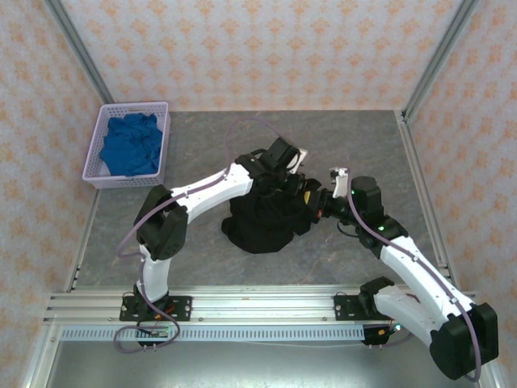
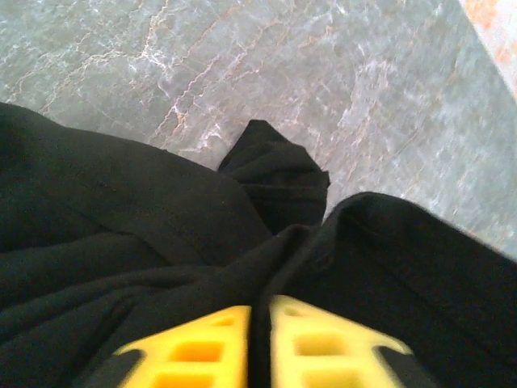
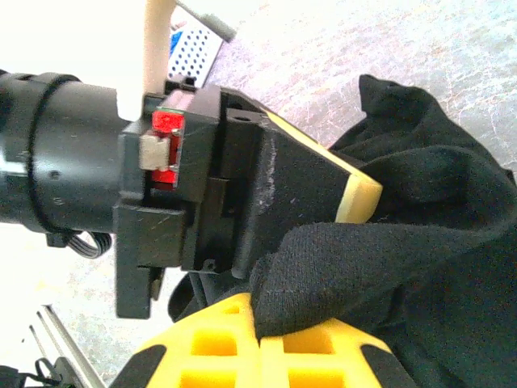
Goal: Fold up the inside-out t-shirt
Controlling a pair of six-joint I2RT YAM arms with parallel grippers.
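Observation:
The inside-out t-shirt (image 1: pixel 262 222) is a bunched black heap in the middle of the grey table. Both grippers meet at its upper right edge. My left gripper (image 1: pixel 292 183) is shut on a ridge of the black fabric, and the left wrist view has the cloth (image 2: pixel 121 218) pinched between the yellow fingers of that gripper (image 2: pixel 260 305). Right beside it, my right gripper (image 1: pixel 313 199) is shut on a fold of the shirt (image 3: pixel 420 242), with the hem gathered over the tips of that gripper (image 3: pixel 262 327). The left gripper's black body (image 3: pixel 242 178) sits to the left of the right one.
A lavender basket (image 1: pixel 166 137) holding a bright blue cloth (image 1: pixel 129 145) stands at the back left. Patterned walls enclose the table on three sides. An aluminium rail (image 1: pixel 258 303) runs along the near edge. Bare grey table (image 1: pixel 363 145) lies behind and right of the shirt.

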